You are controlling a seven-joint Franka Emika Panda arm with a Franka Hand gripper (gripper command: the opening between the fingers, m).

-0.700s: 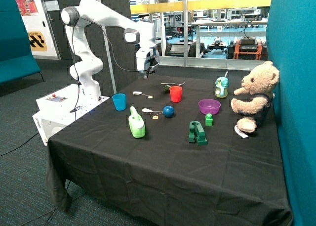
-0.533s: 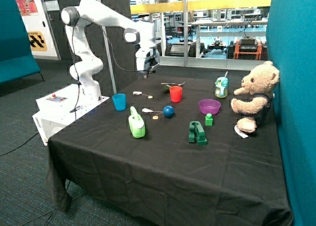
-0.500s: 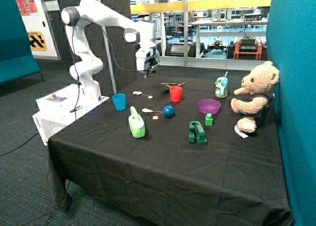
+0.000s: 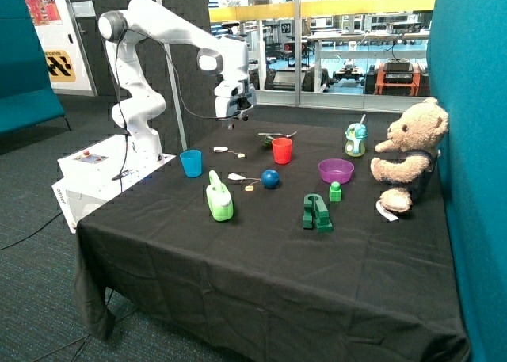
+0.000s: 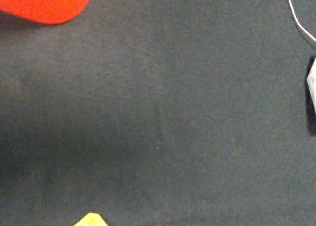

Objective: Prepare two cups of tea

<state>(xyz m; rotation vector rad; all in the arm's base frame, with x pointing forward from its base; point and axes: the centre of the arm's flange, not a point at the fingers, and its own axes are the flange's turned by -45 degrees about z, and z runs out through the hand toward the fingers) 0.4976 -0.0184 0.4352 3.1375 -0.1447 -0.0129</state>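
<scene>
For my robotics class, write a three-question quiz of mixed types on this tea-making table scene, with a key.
1. True or false: a tea bag already sits in the red cup.
2. The blue ball lies nearest to: A) purple bowl B) tea bag C) teddy bear
3. Fill in: the gripper hangs in the air above the ____ tablecloth.

Key: 1. False, both bags lie on the cloth. 2. B. 3. black.

Glossy white arm point(image 4: 170, 29), grey joints
</scene>
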